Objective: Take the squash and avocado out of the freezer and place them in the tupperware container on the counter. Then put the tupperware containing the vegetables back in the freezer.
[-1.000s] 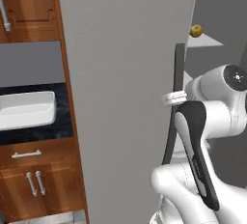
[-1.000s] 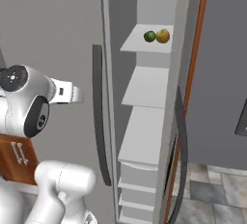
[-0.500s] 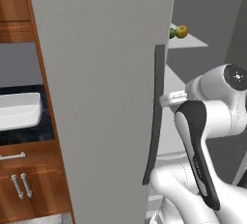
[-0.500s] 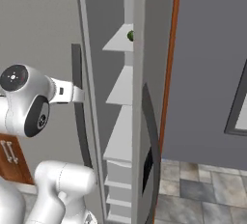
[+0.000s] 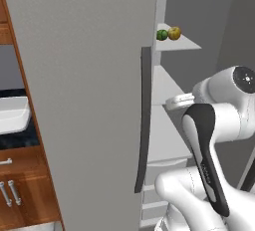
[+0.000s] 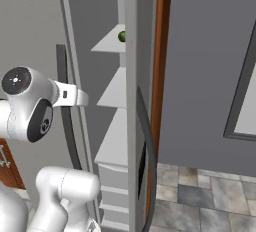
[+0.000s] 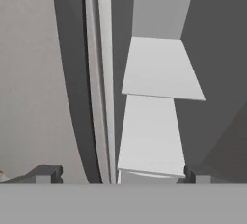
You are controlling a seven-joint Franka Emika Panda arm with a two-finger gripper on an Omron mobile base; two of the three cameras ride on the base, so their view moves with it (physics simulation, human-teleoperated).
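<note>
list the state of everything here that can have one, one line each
freezer: door open, pale shelves exposed
squash: on an upper freezer shelf, beside the avocado, not yet taken
avocado: on that same shelf, not held
gripper: open, holding nothing, pointed into the freezer
tupperware container: on the counter, nothing seen in the part that shows

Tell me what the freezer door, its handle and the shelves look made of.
Freezer door: flat matte grey, probably painted metal. Handle: dark strip, likely plastic or coated metal; hard to tell. Shelves: pale smooth panels, seemingly plastic.
</note>
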